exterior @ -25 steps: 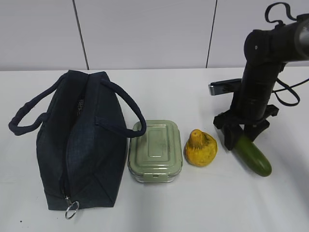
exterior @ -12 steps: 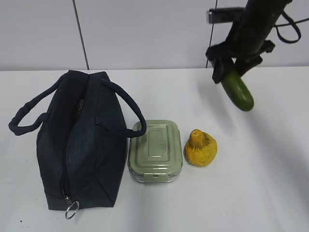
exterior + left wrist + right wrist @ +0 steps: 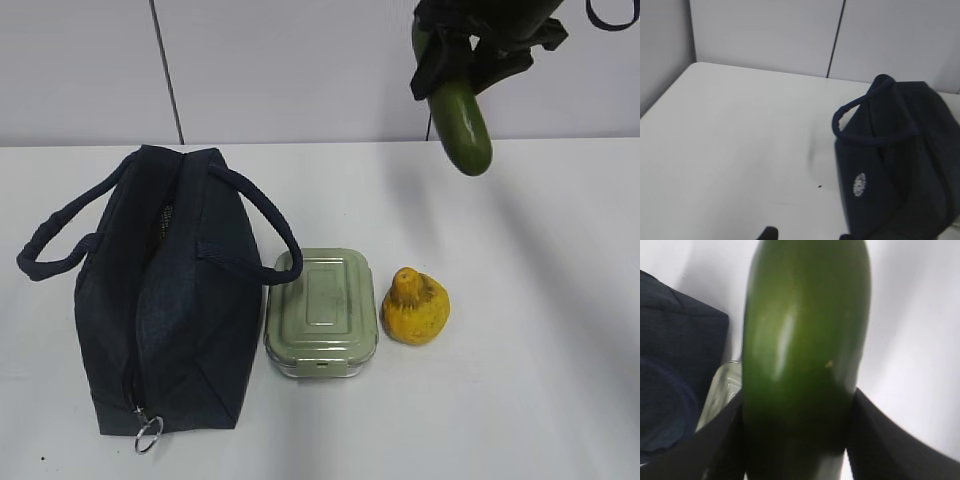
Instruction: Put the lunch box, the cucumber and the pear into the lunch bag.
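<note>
My right gripper (image 3: 463, 72) is shut on the dark green cucumber (image 3: 461, 125) and holds it high above the table, hanging nearly upright, behind the pear. In the right wrist view the cucumber (image 3: 805, 335) fills the frame between the dark fingers (image 3: 722, 445). The navy lunch bag (image 3: 160, 300) lies on the left with its handles spread. The sage-green lunch box (image 3: 322, 310) sits right of it, and the yellow pear (image 3: 415, 308) right of the box. My left gripper (image 3: 807, 235) shows only its two tips, apart and empty, beside the bag (image 3: 900, 160).
The white table (image 3: 540, 380) meets a grey panelled wall (image 3: 300, 70) at the back. The bag's metal ring pull (image 3: 148, 435) lies at its near end. The lunch box (image 3: 720, 390) and bag (image 3: 675, 365) show left of the cucumber in the right wrist view.
My right gripper has lifted the cucumber off the table at the right, raised it high and carried it a little leftward. The bag, box and pear have not moved.
</note>
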